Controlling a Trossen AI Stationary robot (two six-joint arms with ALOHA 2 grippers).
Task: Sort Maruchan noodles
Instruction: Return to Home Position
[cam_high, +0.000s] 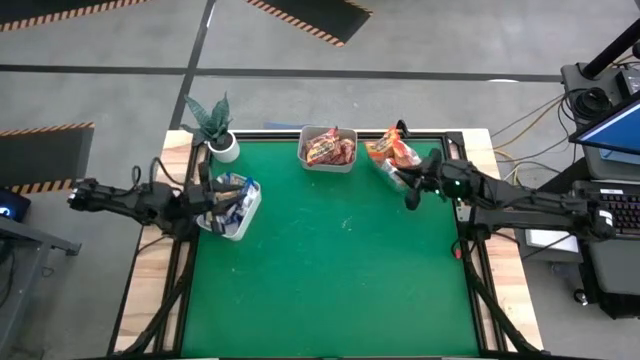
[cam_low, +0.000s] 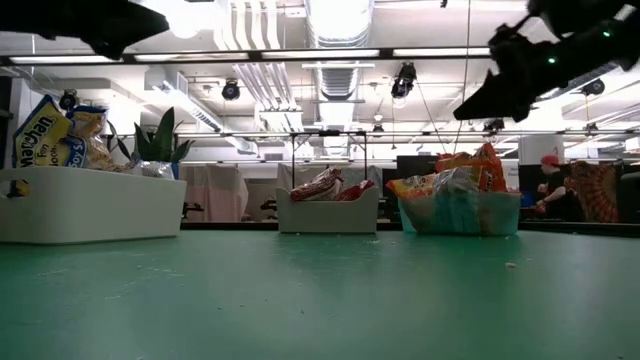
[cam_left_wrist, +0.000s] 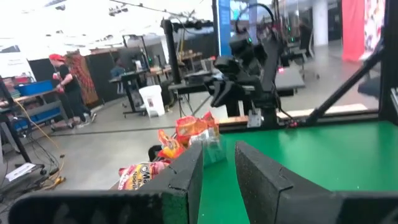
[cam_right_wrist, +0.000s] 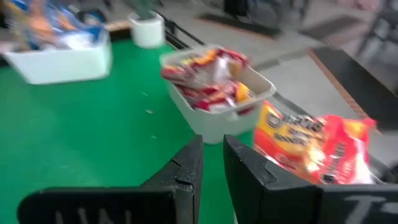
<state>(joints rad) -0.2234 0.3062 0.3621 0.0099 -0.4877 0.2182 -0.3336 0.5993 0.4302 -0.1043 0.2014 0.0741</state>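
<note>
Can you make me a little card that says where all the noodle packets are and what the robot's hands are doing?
Blue packets: in the white bin, left side
Red packets: in the gray bin, back middle
Orange packets: in the green bin, back right
Left gripper: nearly closed, empty, above the white bin
Right gripper: nearly closed, empty, raised near the green bin

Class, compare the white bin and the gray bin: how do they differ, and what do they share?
The white bin holds blue-and-white packets; the gray bin holds dark red packets. The white bin sits at the left edge of the mat, the gray bin midway along its far edge. The white bin lies askew to the mat, the gray bin square to it. Both are open rectangular tubs, packets poking above their rims.
</note>
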